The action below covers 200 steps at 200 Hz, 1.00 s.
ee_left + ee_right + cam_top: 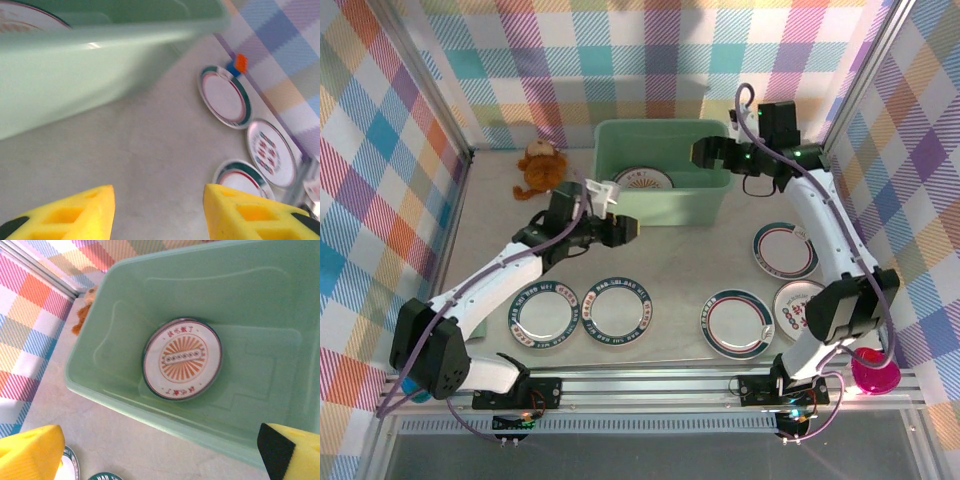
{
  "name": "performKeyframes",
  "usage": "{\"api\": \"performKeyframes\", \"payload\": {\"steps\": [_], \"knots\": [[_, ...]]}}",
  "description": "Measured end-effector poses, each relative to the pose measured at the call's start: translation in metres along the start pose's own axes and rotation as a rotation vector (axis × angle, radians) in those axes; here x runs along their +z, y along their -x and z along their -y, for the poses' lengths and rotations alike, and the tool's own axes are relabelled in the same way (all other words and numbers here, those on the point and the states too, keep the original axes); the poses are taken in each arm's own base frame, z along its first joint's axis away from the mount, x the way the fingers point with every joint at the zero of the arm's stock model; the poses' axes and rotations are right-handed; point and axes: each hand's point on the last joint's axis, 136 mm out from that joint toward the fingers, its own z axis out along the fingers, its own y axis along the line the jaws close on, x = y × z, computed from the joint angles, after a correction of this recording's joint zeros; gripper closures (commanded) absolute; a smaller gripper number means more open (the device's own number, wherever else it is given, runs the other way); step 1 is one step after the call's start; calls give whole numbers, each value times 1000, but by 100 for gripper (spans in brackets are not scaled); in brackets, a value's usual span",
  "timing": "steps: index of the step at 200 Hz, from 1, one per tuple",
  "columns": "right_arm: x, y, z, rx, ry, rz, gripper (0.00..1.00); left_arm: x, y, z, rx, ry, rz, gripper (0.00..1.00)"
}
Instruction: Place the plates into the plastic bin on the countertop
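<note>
Yellow fingertips [30, 450], sunburst plate [182, 357], red lettering illegible, in mint bin [125, 295]

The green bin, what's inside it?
One plate with an orange sunburst centre lies on the floor of the plastic bin. From above, the right arm covers its right end.

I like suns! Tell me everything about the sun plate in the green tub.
The sun plate is small, round, white and glossy, with a thin dark rim, orange rays around a central bar and red characters above and below. It lies face up on the floor of the mint-green tub, alone, with nothing gripping it.
</note>
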Motion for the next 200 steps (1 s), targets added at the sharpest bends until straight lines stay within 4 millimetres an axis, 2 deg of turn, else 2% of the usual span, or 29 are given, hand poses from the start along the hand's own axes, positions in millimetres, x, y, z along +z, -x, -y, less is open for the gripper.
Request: {"api": "performKeyframes", "payload": {"steps": [28,64,92,116,164,200], "knots": [[-14,-19,9,26,-33,-6,1,27,-31,27,34,-53,-93,50],[-37,-36,12,34,-47,10,1,69,-68,43,49,-82,-215,50],[-51,-59,19,59,-69,11,1,105,-85,56,54,-124,-285,45],[-64,-73,20,65,-84,17,1,131,-96,58,32,-153,-324,43],[-87,-79,21,48,-120,70,1,159,-114,59,6,-177,-391,39],[-91,-78,26,51,-137,83,1,173,-127,65,9,-192,-430,37]]}}
